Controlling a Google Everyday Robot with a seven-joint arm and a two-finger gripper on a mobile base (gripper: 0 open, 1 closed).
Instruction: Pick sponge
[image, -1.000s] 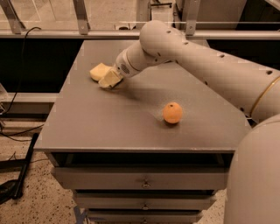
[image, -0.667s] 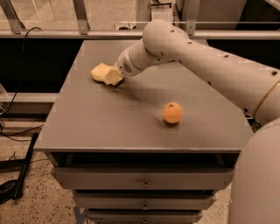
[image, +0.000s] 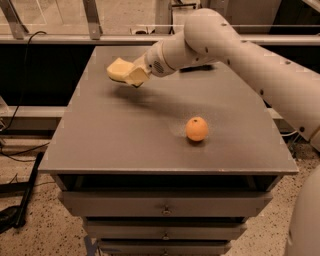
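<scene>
The sponge (image: 117, 68) is a pale yellow foam block, held above the back left part of the grey table (image: 125, 140), with its shadow on the tabletop just below it. My gripper (image: 132, 75) is shut on the sponge's right side, and its pale yellow fingers (image: 138, 77) partly cover that side. The white arm reaches in from the upper right.
A round orange fruit (image: 197, 129) sits on the table right of centre, toward the front. Drawers (image: 165, 205) run below the table's front edge. A metal rail (image: 75, 39) and cables lie behind and to the left of the table.
The gripper has lifted the sponge off the tabletop and carried it slightly up and right. The orange fruit has not moved.
</scene>
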